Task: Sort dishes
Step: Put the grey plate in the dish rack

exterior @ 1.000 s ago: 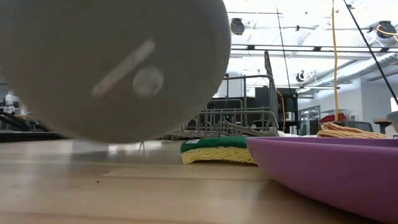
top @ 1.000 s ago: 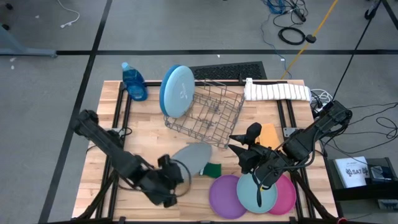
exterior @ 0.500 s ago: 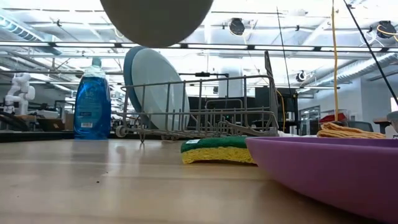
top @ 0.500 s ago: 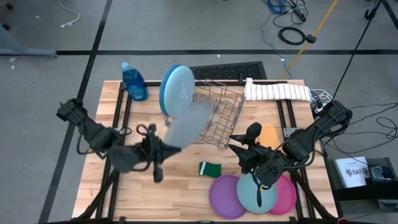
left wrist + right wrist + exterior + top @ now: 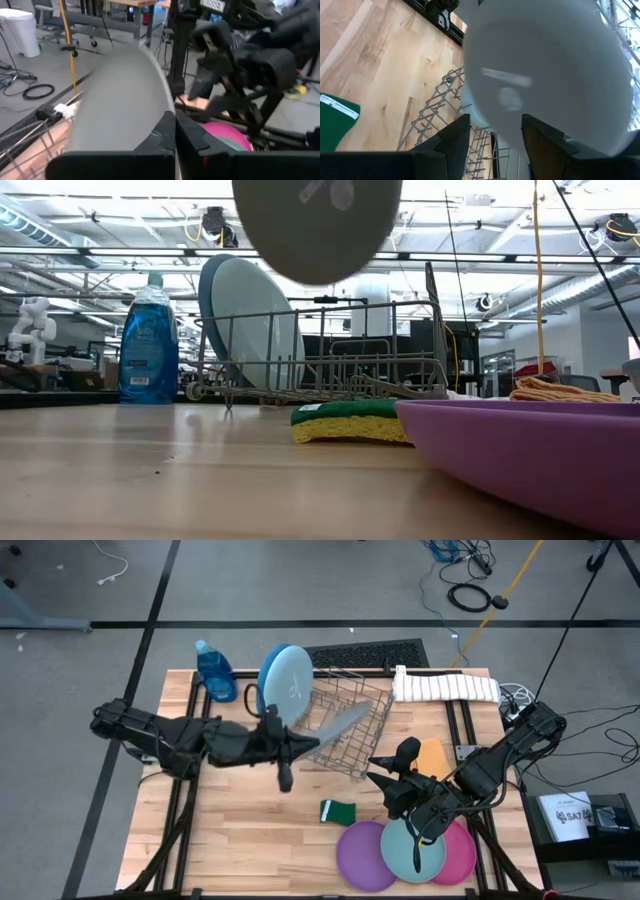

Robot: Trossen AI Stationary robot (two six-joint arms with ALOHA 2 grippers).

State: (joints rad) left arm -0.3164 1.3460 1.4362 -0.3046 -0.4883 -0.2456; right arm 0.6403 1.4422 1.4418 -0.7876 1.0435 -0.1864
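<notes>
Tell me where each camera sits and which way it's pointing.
High view: overhead, straight down; both arms, left claw holding the grey plate over the wire rack.
Low view: tabletop height, looking across; no arm, plate overhead.
Left wrist: along its shut fingers, plate edge-on.
Right wrist: past its open fingers at the plate.
All four share the plate.

Little text legible in any view.
The blue soap bottle (image 5: 149,340) carries a label too small to read and the green sponge (image 5: 335,120) shows a white label that reads "SPONGE".
</notes>
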